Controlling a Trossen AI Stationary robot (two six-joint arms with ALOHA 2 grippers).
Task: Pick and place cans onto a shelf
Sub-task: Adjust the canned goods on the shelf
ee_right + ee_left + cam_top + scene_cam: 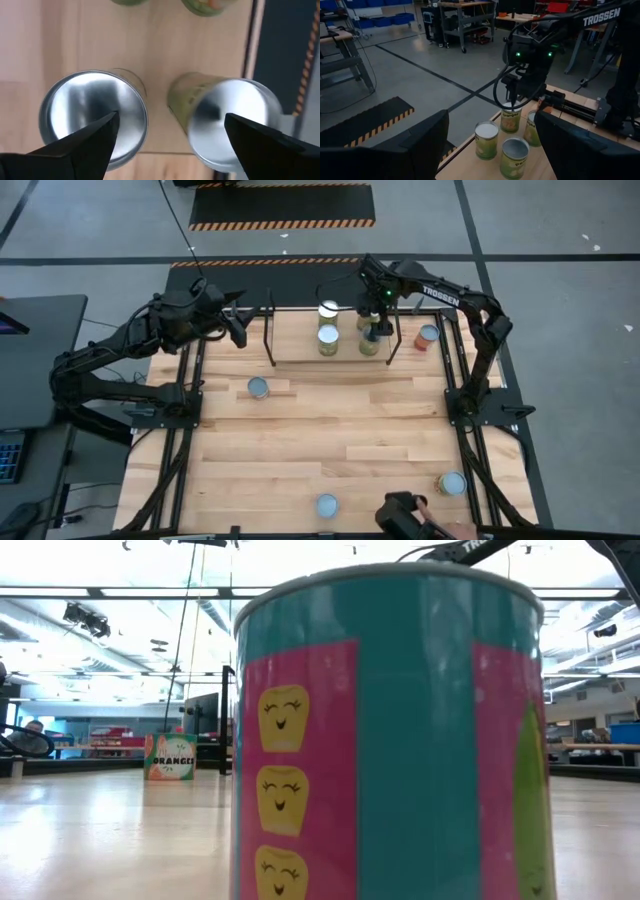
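Note:
The shelf (298, 348), a light-wood board with black wire frames at both ends, stands at the table's far middle. Several cans stand on it by their bases in two pairs (328, 338) (369, 344). My right gripper (377, 308) points down over the right pair, open, its fingers spread above the silvery tops of two cans (92, 117) (232, 122). The left wrist view shows that gripper (513, 98) just above the orange-labelled can (510, 119). My left gripper (237, 328) is open and holds nothing, raised off the shelf's left end.
One can (428, 335) stands right of the shelf and another (258, 387) left of the table's middle. Two more (327, 505) (452, 483) stand near the front edge. A person's hand (447, 528) shows there beside a dark object (400, 512). A teal-and-pink can (390, 740) fills the low view.

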